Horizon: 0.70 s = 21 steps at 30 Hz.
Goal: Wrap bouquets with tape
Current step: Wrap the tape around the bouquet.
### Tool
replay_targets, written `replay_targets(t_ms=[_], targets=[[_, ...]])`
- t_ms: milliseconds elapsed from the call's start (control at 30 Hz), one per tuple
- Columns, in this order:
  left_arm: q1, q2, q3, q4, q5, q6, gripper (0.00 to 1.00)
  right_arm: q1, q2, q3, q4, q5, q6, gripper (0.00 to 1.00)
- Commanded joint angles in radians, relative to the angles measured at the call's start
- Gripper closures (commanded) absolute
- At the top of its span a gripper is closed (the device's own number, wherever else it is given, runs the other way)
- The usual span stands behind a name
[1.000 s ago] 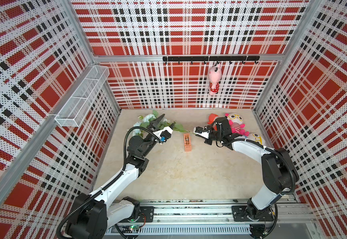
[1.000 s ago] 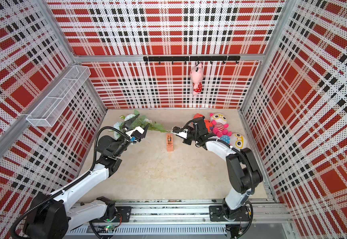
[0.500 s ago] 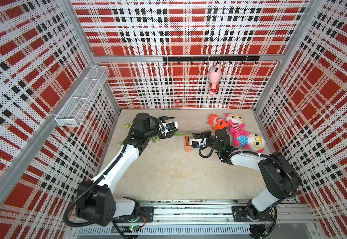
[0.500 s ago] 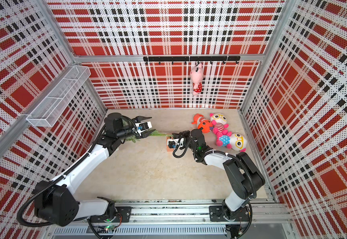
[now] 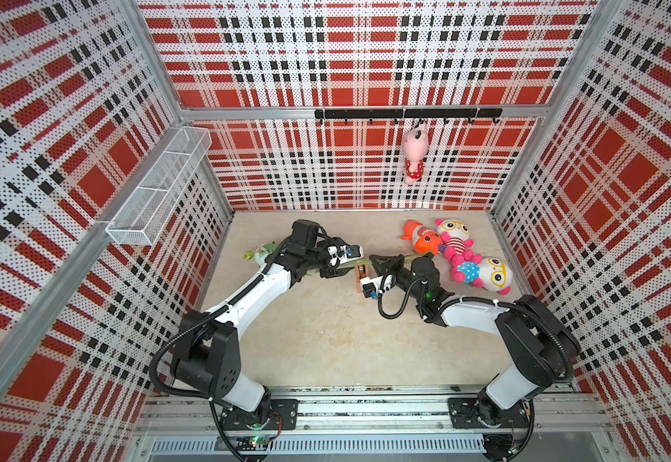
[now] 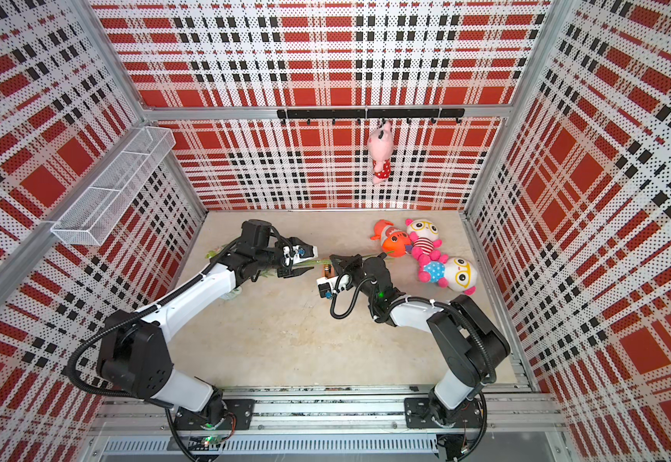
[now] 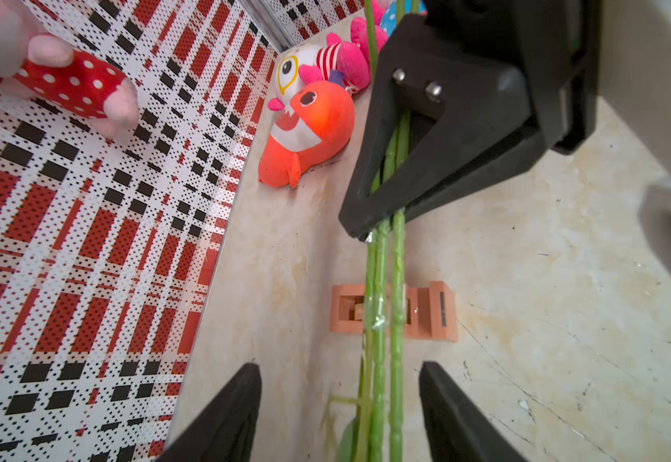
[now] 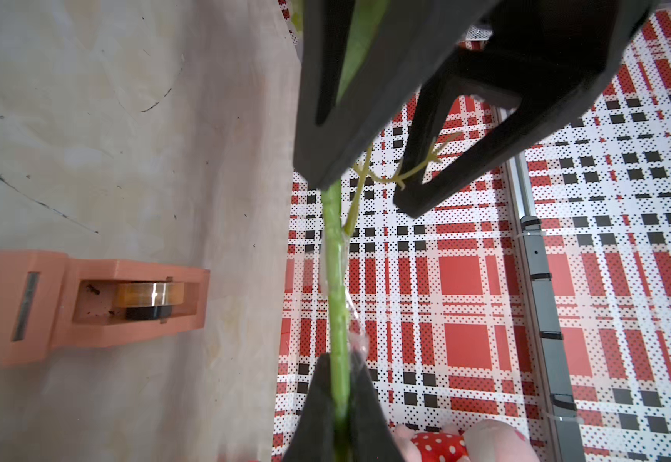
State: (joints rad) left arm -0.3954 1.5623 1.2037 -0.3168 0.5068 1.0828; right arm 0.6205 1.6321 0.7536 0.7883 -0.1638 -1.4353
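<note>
Green plastic stems (image 7: 381, 280) of a pale blue-white artificial rose bouquet (image 5: 259, 256) are held level above the beige table (image 5: 325, 340), near the peach-orange block tape dispenser (image 7: 431, 312). The blooms point to the robot's left and the cut ends to its right. The black right gripper (image 8: 339, 372) pinches the stems. The black left gripper (image 7: 339, 365) straddles them, fingers spread and not touching. It should probably close squarely across all the stems, without twisting.

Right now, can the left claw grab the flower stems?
Probably yes. The left claw is open and the stems run between its jaws with nothing blocking; the right claw grips them farther along.
</note>
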Motion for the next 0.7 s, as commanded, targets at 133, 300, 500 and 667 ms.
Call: replay_targets(t_ms=[133,300,500,667], targets=[[-0.010,0.087,0.088,-0.178,-0.035,0.089,0.56,0.020,0.018,-0.004,0.163,0.013,-0.069,1.00],[-0.013,0.095,0.103,-0.193,-0.053,0.091,0.74,0.030,0.027,0.004,0.145,0.027,-0.106,1.00],[0.006,0.078,0.134,-0.207,-0.048,0.096,1.00,0.036,0.010,-0.013,0.084,0.076,-0.018,0.83],[-0.013,0.046,0.129,-0.166,-0.135,0.085,1.00,0.031,-0.138,0.056,-0.391,-0.023,0.341,0.37]])
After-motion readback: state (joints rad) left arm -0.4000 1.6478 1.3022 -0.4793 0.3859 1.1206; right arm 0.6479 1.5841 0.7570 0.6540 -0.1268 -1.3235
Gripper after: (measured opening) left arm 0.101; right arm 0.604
